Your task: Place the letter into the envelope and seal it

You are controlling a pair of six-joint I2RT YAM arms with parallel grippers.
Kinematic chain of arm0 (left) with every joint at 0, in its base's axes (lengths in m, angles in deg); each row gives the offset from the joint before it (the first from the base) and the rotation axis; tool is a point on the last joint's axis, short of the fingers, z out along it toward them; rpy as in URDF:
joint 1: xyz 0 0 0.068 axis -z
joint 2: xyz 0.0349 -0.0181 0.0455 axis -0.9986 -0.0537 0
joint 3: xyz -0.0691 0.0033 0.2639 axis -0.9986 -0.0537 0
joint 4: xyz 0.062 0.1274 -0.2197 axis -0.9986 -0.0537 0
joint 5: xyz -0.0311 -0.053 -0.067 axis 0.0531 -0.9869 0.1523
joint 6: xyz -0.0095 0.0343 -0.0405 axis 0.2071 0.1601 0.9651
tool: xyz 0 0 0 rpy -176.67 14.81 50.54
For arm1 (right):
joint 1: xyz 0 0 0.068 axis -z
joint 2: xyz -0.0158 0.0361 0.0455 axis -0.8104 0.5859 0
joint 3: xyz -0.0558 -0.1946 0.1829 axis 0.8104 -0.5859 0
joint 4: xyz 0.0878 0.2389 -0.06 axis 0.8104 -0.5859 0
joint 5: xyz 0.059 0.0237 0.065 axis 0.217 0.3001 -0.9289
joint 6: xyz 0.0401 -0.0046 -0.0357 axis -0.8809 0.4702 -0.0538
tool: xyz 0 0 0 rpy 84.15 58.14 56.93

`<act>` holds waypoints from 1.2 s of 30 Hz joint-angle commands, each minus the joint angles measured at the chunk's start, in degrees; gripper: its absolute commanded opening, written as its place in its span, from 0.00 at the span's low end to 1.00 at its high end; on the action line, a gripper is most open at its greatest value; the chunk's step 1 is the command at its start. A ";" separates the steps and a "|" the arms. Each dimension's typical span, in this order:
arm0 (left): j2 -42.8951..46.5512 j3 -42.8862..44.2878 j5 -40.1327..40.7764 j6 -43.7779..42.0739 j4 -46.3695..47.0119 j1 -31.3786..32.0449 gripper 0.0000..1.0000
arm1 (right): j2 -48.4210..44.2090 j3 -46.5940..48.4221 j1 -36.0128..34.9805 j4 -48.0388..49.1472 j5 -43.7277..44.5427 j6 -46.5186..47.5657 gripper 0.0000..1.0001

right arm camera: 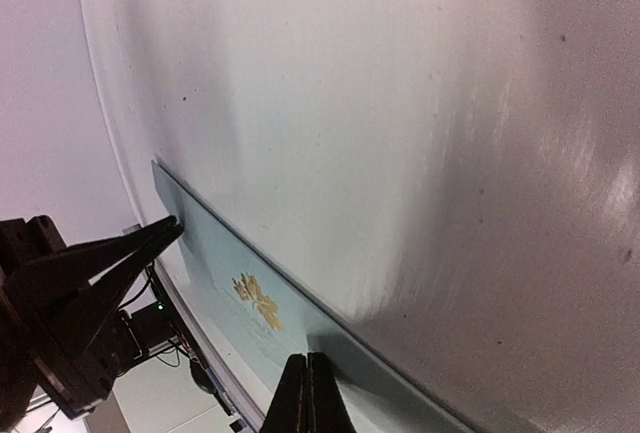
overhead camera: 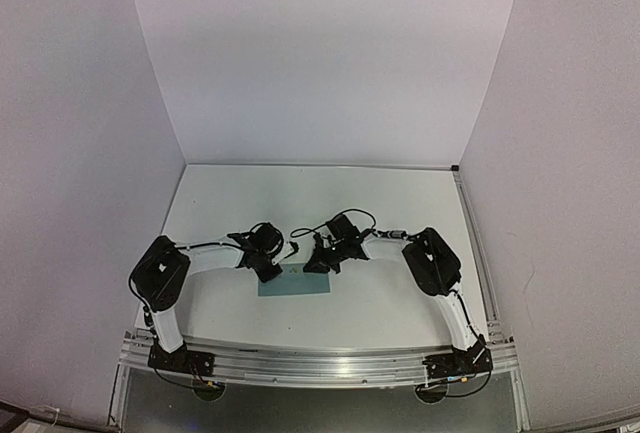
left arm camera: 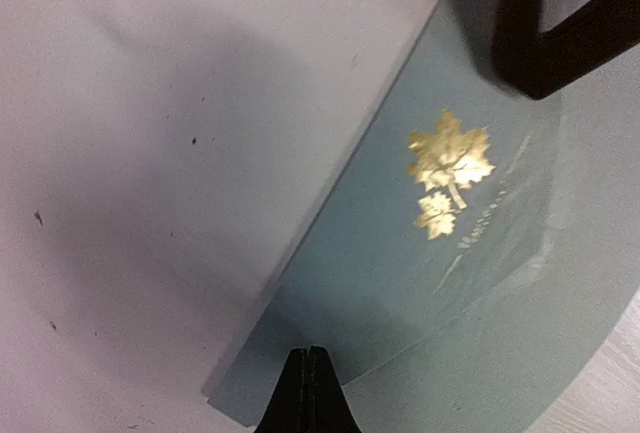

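Envelope [left arm camera: 400, 283] under left hand [left arm camera: 308, 358]

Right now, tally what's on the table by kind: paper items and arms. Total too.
Envelope: 1, the envelope, teal with a gold leaf print
Loose letter: 0 in view
Robot arms: 2, left arm and right arm
Total: 3

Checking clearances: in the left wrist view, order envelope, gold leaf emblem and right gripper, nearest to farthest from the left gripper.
From the left gripper:
1. envelope, right at its tips.
2. gold leaf emblem, mid-envelope, upper right.
3. right gripper, top right corner.
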 commanded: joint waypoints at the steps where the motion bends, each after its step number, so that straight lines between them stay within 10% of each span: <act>1: 7.27 -1.57 -9.68 -8.87 7.19 -0.03 0.00 | 3.87 -1.85 -0.91 -8.24 9.44 -2.92 0.00; 22: -8.91 3.93 -7.51 -7.62 1.12 5.29 0.00 | 3.36 -1.58 -1.00 -8.42 10.98 -2.62 0.00; 36: -0.04 6.15 -6.19 -11.82 3.61 4.52 0.00 | 3.64 -0.90 -1.09 -8.91 11.03 -3.07 0.00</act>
